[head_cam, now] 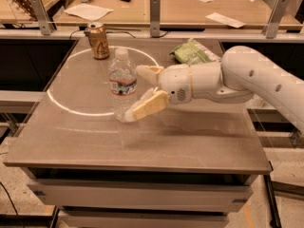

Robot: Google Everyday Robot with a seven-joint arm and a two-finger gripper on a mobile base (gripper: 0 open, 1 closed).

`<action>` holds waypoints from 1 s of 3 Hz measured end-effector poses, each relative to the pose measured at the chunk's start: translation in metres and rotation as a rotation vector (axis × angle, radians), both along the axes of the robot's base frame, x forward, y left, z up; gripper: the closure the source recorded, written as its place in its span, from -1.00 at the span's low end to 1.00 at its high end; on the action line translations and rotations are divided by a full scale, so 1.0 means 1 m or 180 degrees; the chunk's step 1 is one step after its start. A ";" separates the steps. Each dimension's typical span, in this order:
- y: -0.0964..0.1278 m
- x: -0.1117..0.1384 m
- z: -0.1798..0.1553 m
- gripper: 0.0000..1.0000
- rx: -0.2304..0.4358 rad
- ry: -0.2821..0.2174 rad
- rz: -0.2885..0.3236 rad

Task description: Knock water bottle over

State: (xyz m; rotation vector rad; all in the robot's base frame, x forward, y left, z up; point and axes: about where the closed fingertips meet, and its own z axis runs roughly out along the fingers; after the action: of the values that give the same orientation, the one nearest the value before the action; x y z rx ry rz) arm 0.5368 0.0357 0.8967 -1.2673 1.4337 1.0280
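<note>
Approaching upright bottle [122, 85], gripper [137, 93] spread wide, just beside it. Contact step; next needs firm grasp around middle.

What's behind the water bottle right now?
A gold-brown can stands behind the water bottle, slightly left. The open tool is at the bottle's right; its lower finger covers the table just in front there.

The bottle [121, 75] is clear, ribbed, glossy plastic with a white plastic cap [121, 53]. The gripper [137, 93], just right of it over the desk [190, 137], has a smooth white plastic shell and matt tan fingers [149, 104], spread apart. The desk top is smooth grey-brown with a soft sheen. The can [99, 41] is shiny gold-brown metal. The bag [190, 53] is crinkled green film.
</note>
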 end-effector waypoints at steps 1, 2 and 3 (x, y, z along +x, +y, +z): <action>0.018 0.005 0.002 -0.65 0.0107 -0.0001 0.0085; 0.035 0.008 0.005 -0.17 0.0153 0.0014 0.0201; 0.043 0.009 0.006 0.31 0.0152 0.0022 0.0289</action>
State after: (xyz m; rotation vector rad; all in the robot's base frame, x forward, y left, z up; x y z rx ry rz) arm 0.5454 0.0790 0.9027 -1.3052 1.3594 1.1216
